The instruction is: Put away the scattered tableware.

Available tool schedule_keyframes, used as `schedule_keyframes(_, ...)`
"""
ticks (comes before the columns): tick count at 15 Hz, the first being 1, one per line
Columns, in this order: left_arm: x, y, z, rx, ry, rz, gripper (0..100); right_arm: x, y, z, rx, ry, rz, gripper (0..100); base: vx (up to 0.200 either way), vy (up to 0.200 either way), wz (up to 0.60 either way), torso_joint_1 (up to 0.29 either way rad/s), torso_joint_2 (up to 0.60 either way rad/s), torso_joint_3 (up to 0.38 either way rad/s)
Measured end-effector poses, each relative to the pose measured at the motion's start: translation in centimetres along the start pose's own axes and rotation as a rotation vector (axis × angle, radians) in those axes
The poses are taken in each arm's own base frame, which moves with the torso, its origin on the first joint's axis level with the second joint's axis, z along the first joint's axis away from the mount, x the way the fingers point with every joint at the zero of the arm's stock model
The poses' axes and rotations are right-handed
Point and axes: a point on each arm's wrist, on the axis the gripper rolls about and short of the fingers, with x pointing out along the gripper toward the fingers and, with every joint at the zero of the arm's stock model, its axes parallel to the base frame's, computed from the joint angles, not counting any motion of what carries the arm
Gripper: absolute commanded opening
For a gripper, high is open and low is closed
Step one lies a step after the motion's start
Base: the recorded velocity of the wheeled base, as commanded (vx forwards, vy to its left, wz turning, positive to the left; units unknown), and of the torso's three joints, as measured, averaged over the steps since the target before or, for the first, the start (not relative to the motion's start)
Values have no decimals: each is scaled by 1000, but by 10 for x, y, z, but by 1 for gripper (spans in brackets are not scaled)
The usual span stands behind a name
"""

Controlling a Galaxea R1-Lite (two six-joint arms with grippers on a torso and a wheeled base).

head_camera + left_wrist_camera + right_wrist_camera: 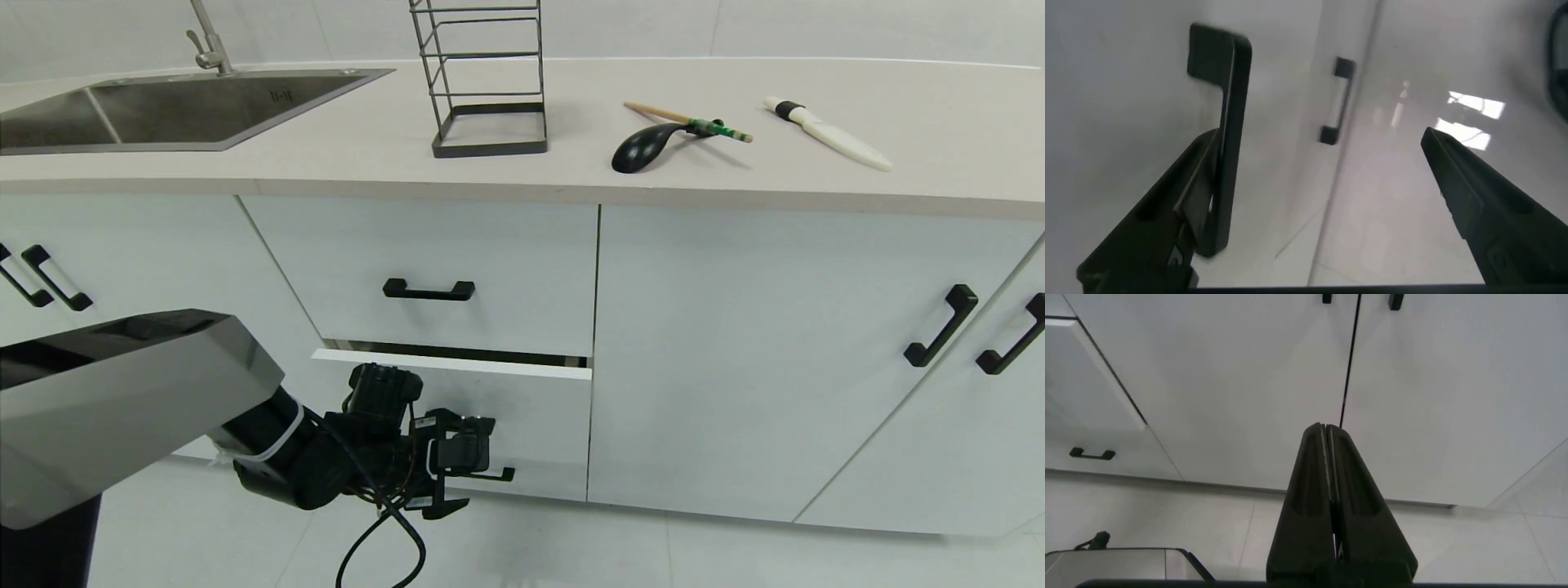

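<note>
Head view: spoon (645, 149), chopsticks (686, 121) and white knife (829, 135) lie on the desk (326, 155). Lower drawer (522, 408) ajar, left jaws at its handle (502, 474)
Left wrist view: left jaws wide open, holding nothing, handle close to one finger. Risk: an off-centre grip could slip on the pull
Right wrist view: right jaws pressed together, empty

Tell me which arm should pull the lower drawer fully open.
Left, most likely. The left gripper is open right at the handle of the lower drawer, which is barely ajar. The right gripper is shut, pointed at the cabinet doors, away from that handle.
</note>
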Motion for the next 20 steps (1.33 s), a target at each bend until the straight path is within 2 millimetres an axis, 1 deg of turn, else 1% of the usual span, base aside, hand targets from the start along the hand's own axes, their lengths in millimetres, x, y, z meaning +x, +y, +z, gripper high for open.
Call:
schedule_keyframes(5,-4,0,2,3,-4,8,100,0,0,0,0,0,0,0,0,0,0,0,0,0)
schedule_keyframes(7,-8,-1,2,3,-4,9,100,0,0,0,0,0,0,0,0,0,0,0,0,0)
schedule_keyframes(10,-20,-2,8,15,-14,24,100,0,0,0,0,0,0,0,0,0,0,0,0,0)
schedule_keyframes(12,-32,-3,14,25,-25,37,100,0,0,0,0,0,0,0,0,0,0,0,0,0)
schedule_keyframes(15,-52,-8,28,47,-54,53,100,0,0,0,0,0,0,0,0,0,0,0,0,0)
schedule_keyframes(17,-66,-5,40,45,-87,89,100,0,0,0,0,0,0,0,0,0,0,0,0,0)
schedule_keyframes(20,-91,2,61,-31,-156,147,100,0,0,0,0,0,0,0,0,0,0,0,0,0)
